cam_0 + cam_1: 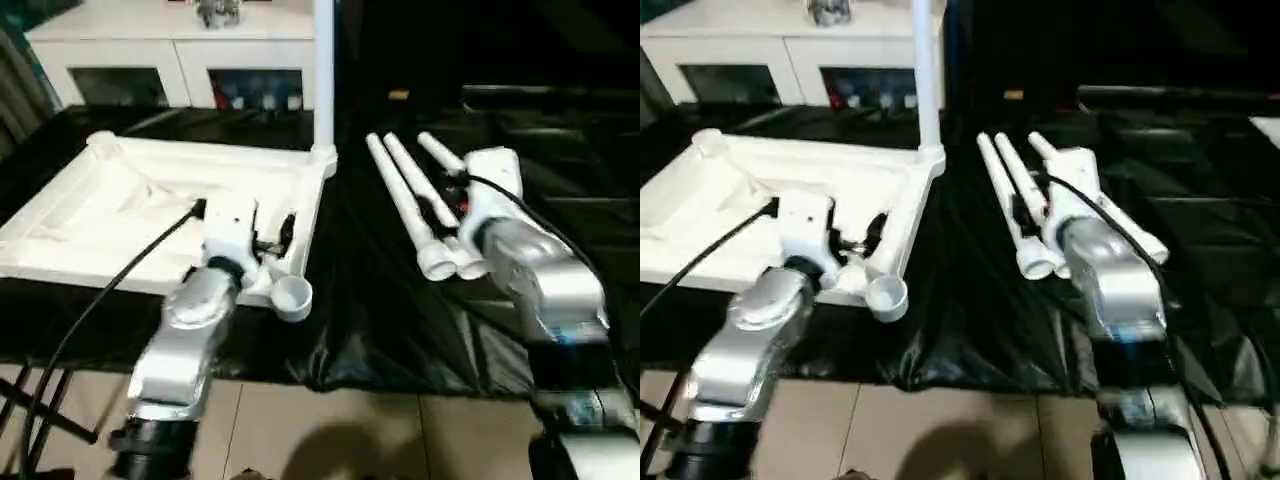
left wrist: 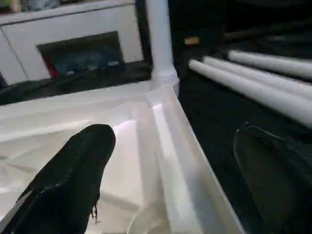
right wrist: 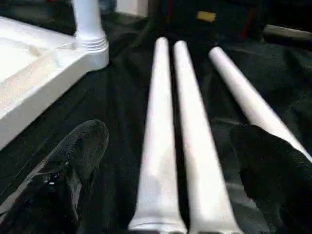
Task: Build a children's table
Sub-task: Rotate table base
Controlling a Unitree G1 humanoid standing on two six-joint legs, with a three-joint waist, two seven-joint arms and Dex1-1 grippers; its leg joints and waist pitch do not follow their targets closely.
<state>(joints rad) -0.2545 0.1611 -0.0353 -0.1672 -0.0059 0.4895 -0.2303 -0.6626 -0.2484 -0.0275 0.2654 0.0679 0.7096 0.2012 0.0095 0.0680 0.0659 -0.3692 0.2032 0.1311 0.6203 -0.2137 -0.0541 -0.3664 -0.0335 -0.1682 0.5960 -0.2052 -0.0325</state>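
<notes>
A white tabletop (image 1: pixel 120 215) lies upside down on the left part of a black sheet (image 1: pixel 370 310), its raised rim up and its ribbed underside showing. Round sockets sit at its corners — one at the far left corner (image 1: pixel 103 143), one at the near right corner (image 1: pixel 291 296), open and facing up. At the far right corner one white leg (image 1: pixel 324 70) stands upright in its socket, rising out of the top of the head view.

The left gripper (image 1: pixel 245 240) hangs over the near right part of the tabletop, just short of the open near socket. In the left wrist view its two black fingers (image 2: pixel 73 175) stand wide apart, one above the inside of the tabletop and the other beyond the rim over the black sheet, with the rim running between them; they hold nothing. A black cable (image 1: pixel 110 290) runs from the wrist back along the silver forearm.

To the right of the tabletop, well apart from it, three loose legs (image 1: pixel 405 200) lie on the sheet, running from near to far. Two lie side by side and touching, with their wider ends toward the near edge; the third (image 3: pixel 243 97) lies just beside them on the right, angled a little away.

The right gripper (image 3: pixel 170 170) hovers over the near ends of these legs. Its black fingers (image 3: pixel 73 161) are spread wide — the pair of touching legs lies in the gap between them, and nothing is gripped.

Behind the sheet, at the far left, stands a white cabinet (image 1: pixel 170 60) with glass doors.
</notes>
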